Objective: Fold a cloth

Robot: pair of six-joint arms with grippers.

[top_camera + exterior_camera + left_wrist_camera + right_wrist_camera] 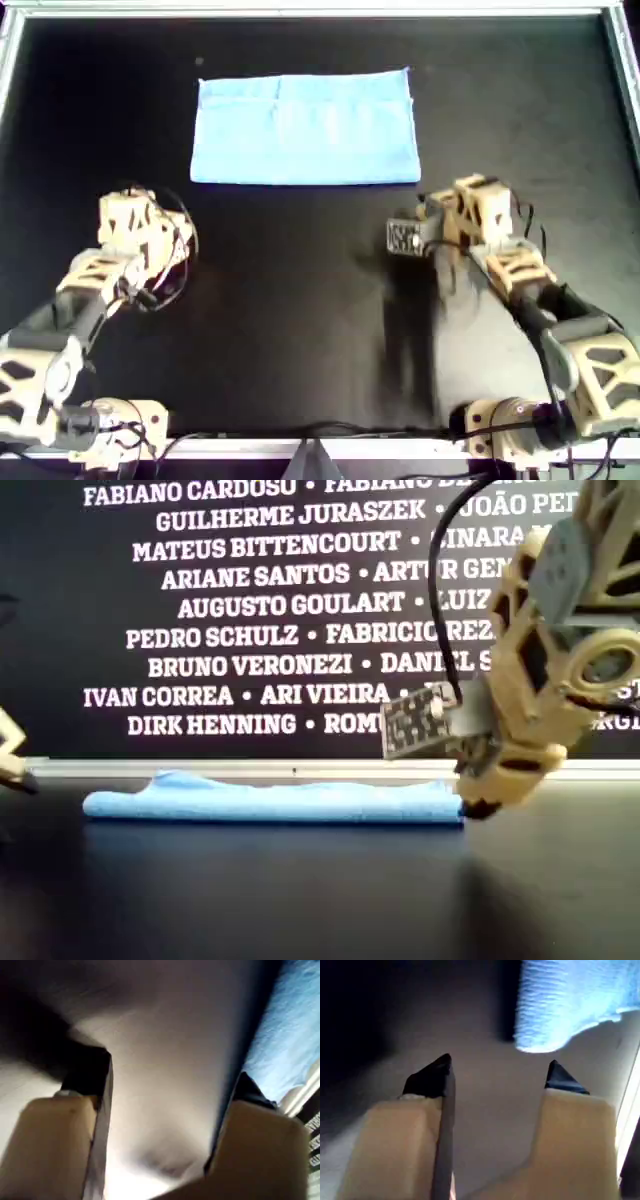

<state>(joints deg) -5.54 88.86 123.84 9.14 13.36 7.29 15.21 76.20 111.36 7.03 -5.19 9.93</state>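
**Supervisor:** Black work surface status, please.

**Operator:** I see it framed by a metal rail, with a dark wall of white printed names behind it in the exterior view. The cloth lies flat as a light-blue rectangle in the upper middle of the overhead view, already doubled over, with its edges roughly aligned. In the exterior view it reads as a low, layered strip on the surface.

**Supervisor:** Left gripper?

**Operator:** I read the left gripper as spread wide, with only bare surface between its fingers. It sits below and to the left of the cloth in the overhead view, clear of it.

**Supervisor:** Right gripper?

**Operator:** The right gripper is also parted and holds nothing. One cloth corner shows just beyond its black fingertips, not touching. In the overhead view it sits just below the cloth's lower right corner.
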